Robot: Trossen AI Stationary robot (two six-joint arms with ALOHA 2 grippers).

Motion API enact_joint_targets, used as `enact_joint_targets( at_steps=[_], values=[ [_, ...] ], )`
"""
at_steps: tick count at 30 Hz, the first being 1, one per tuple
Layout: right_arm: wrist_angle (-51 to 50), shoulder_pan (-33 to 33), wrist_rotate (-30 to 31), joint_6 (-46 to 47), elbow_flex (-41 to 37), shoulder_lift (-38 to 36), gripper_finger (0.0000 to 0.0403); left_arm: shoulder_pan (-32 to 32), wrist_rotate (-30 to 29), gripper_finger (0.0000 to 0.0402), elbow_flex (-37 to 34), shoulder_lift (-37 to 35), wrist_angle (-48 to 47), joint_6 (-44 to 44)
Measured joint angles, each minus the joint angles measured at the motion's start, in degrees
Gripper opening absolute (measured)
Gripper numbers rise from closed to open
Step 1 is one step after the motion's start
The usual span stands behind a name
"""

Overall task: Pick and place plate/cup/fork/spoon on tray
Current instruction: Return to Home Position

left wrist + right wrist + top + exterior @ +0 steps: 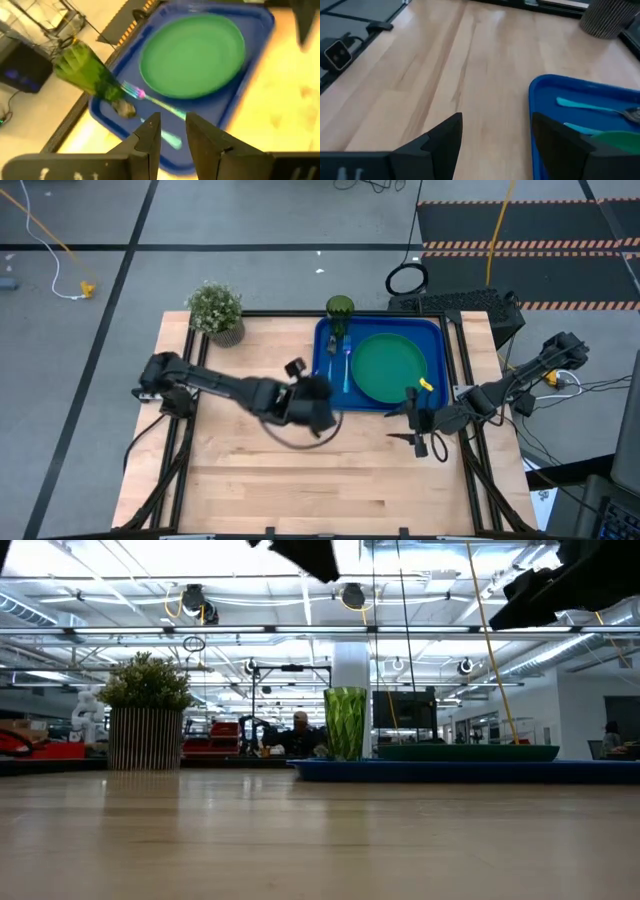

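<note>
The blue tray lies at the table's far right. On it lie the green plate, the fork and the spoon, side by side left of the plate; their light-blue handles point toward the near edge. The dark-green cup stands upright at the tray's far left corner, also in the low view. My left gripper hangs open and empty above the tray's near left edge. My right gripper is open and empty, above the table just near of the tray.
A potted plant stands at the table's far left corner. The wooden tabletop lies bare left of and in front of the tray. A black frame rail runs along the tray's right side.
</note>
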Motion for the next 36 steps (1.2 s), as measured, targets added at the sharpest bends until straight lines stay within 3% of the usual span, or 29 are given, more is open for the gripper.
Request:
enact_joint_targets(
  at_steps=[5, 8, 12, 16, 20, 25, 29, 36],
  values=[
    [0.9, 0.6, 1.4, -1.6, -0.1, 0.0, 0.0223, -3.4, 0.4, 0.0094, -15.0, -6.4, 13.3, 1.4],
    [2.1, 0.6, 1.4, -3.9, 0.0, 0.0, 0.0202, -4.6, 2.7, 0.0094, -24.4, -9.2, 27.8, 5.8],
    [3.5, 0.6, 1.5, -7.6, 0.0, 0.0, 0.0147, -5.6, 7.9, 0.0094, -35.6, -10.8, 47.1, 11.3],
    [5.9, 0.6, 1.5, -10.8, -0.5, 0.0, 0.0075, -6.0, 12.2, 0.0094, -42.0, -11.6, 58.7, 14.2],
    [15.3, 0.6, 1.5, -13.7, -4.0, 0.0, 0.0009, -6.5, 14.2, 0.0094, -45.5, -11.4, 63.1, 14.4],
    [27.5, 0.6, 1.5, -15.6, -11.2, -0.1, 0.0007, -7.0, 14.4, 0.0094, -47.3, -11.6, 64.7, 14.5],
    [31.0, 0.6, 0.8, -17.0, -15.1, -1.4, 0.0002, -7.0, 14.7, 0.0094, -47.2, -11.6, 65.4, 17.0],
    [32.7, -0.5, -8.7, -17.1, -19.6, -7.8, 0.0000, -7.0, 14.9, 0.0094, -47.2, -11.6, 65.5, 17.1]
  ],
)
